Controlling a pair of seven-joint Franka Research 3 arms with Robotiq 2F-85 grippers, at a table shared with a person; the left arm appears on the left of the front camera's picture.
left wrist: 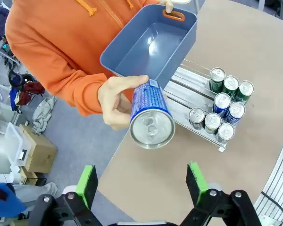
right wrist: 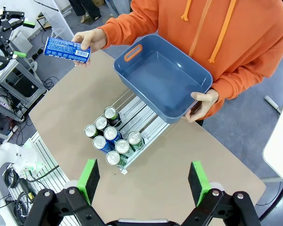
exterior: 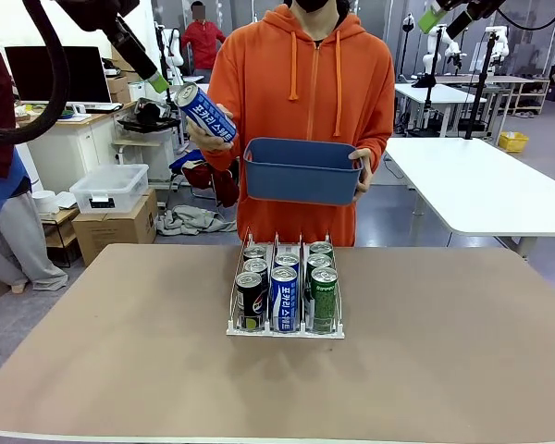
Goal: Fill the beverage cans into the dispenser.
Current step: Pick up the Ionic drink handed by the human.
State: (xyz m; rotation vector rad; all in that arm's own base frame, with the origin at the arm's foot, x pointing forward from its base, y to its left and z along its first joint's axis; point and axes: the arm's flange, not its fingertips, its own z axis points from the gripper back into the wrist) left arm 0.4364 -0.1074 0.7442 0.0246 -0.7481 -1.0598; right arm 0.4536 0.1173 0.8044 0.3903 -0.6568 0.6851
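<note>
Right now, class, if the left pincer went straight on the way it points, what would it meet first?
Probably the blue can in the person's hand, its silver top facing the left pincer; depth is unclear.

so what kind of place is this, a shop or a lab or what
Probably a lab or workshop, not a shop: white work tables stand behind the person, a monitor sits on a cluttered desk, and a cardboard box and clear storage bin sit beside it.

"포카리스웨트" on held blue can (exterior: 206, 113)
</note>
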